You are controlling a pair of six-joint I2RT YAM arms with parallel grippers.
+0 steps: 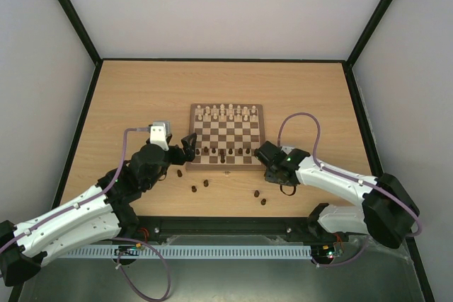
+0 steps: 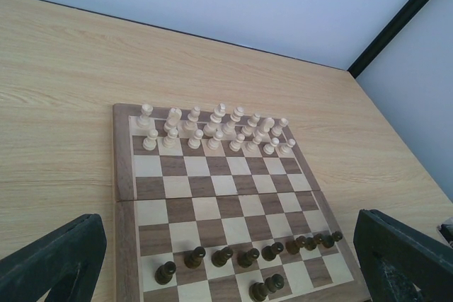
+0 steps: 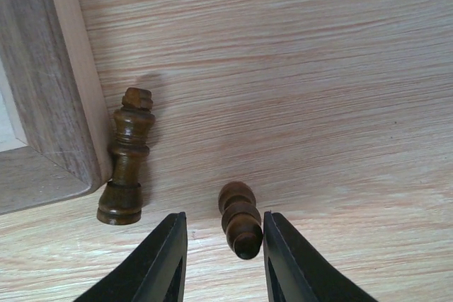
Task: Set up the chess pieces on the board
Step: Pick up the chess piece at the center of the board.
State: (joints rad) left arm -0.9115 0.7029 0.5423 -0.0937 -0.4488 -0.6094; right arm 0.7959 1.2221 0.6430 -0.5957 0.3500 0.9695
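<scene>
The board (image 1: pixel 226 166) lies mid-table, with cream chessmen on its far two rows. A row of dark brown pieces (image 2: pixel 248 257) stands on its near side, with one more (image 2: pixel 265 288) behind that row. My left gripper (image 1: pixel 187 146) is open and empty above the board's near left corner; its fingers (image 2: pixel 53 259) frame the board (image 2: pixel 124 175). My right gripper (image 1: pixel 267 155) is open at the near right corner. In the right wrist view a dark pawn (image 3: pixel 239 221) lies on the table between the open jaws, close to the right finger (image 3: pixel 290 263). A dark king (image 3: pixel 127 160) lies against the board's corner (image 3: pixel 42 104).
Loose dark pieces lie on the table in front of the board: one (image 1: pixel 179 172) near my left gripper, two (image 1: pixel 199 186) at centre left, two (image 1: pixel 259 197) at centre right. Black-framed walls enclose the table on three sides.
</scene>
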